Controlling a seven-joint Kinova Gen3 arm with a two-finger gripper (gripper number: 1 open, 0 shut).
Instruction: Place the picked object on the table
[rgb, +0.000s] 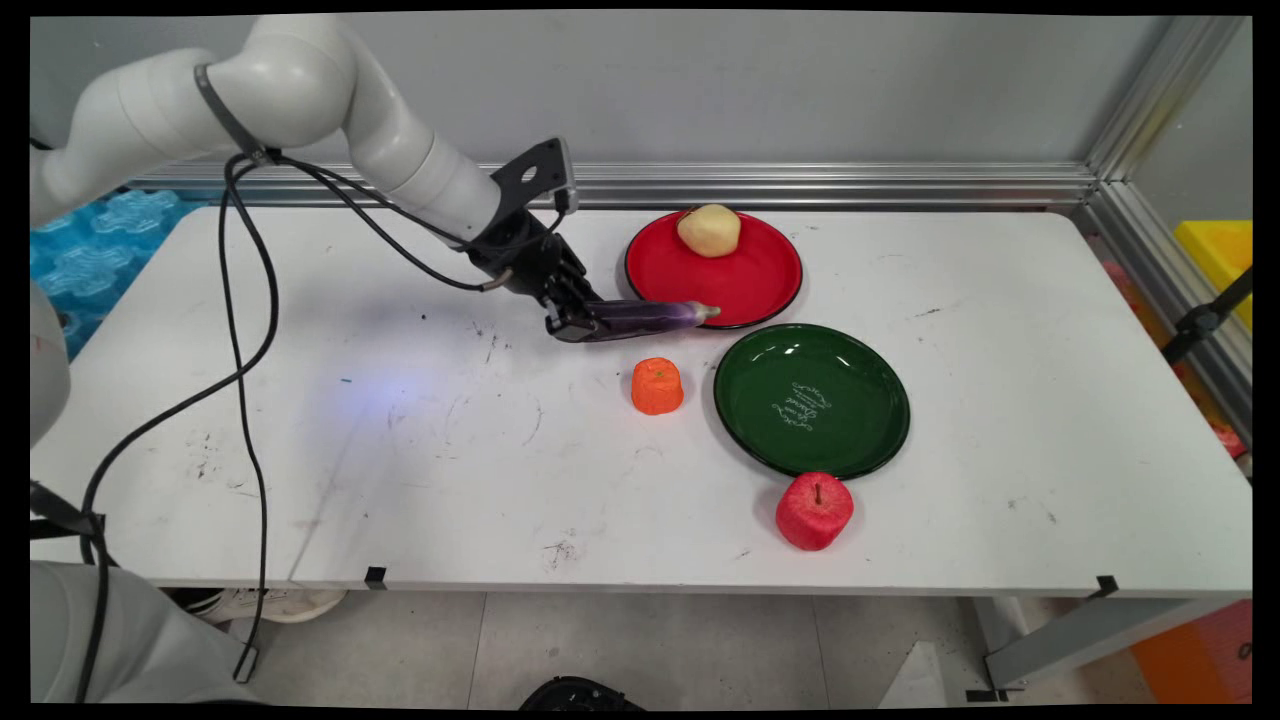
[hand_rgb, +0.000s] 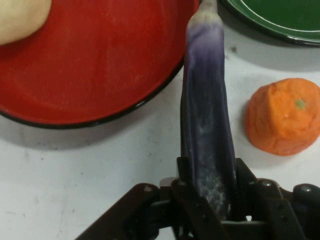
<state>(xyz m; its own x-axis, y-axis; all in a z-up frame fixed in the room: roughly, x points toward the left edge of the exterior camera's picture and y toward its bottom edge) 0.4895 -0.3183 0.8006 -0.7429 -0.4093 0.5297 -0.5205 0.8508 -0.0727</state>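
My gripper (rgb: 572, 322) is shut on one end of a long purple eggplant (rgb: 650, 316), which points to the right and lies level just above the table. In the hand view the eggplant (hand_rgb: 206, 125) runs up from between the fingers, its pale tip at the red plate's rim. The red plate (rgb: 750, 278) lies just beyond the tip and carries a yellowish potato (rgb: 709, 230) at its far edge. An orange fruit (rgb: 657, 386) sits on the table just in front of the eggplant, also seen in the hand view (hand_rgb: 285, 117).
A green plate (rgb: 850, 420) lies to the right of the orange fruit, empty. A red apple (rgb: 814, 511) stands in front of the green plate, near the table's front edge. Black cables hang from the arm over the table's left side.
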